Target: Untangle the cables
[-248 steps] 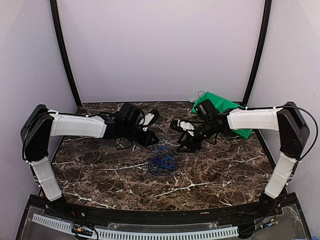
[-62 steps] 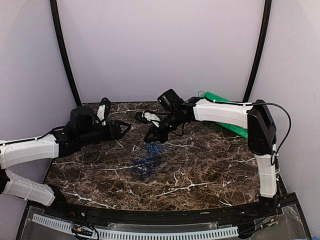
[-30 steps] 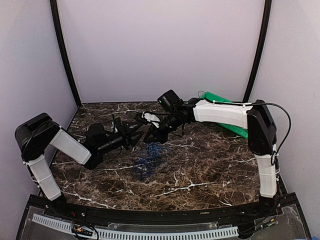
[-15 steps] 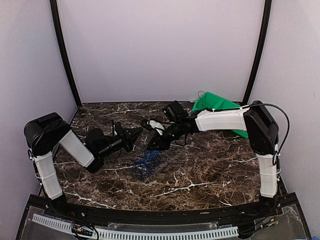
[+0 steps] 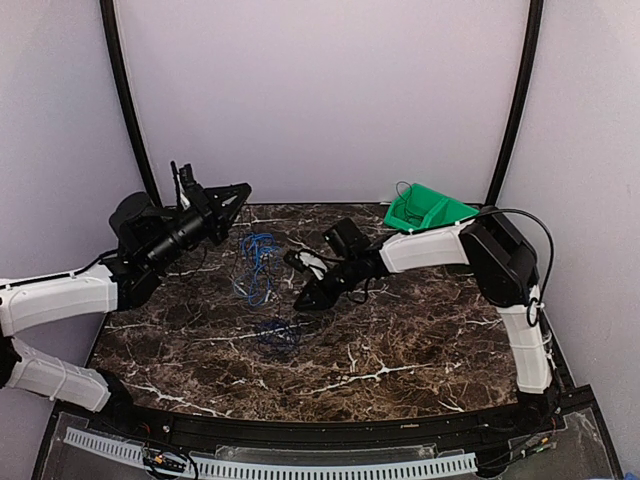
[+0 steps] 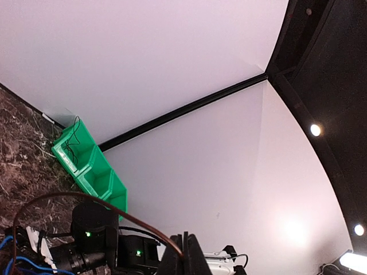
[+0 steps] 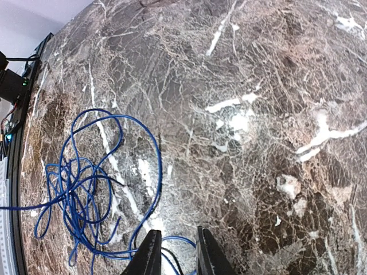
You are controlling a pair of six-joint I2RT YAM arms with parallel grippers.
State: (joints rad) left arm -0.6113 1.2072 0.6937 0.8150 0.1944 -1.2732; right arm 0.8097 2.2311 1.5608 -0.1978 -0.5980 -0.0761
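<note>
You are looking at a dark brown marble-patterned tabletop point(image 7: 275, 114), polished smooth, with white veins and a soft glare where the light falls. The thin blue cables point(image 5: 258, 262) have a smooth, slightly shiny plastic sheath. The green storage bin point(image 5: 425, 208) is moulded plastic with a dull sheen. The white arm shells point(image 5: 55, 300) look like matt plastic, and the pale walls point(image 5: 320, 100) are flat and matt.

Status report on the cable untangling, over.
Left claw shut on cables, up high; strands hang to the table. Right claw open, low beside them. Bin back right, apart.
</note>
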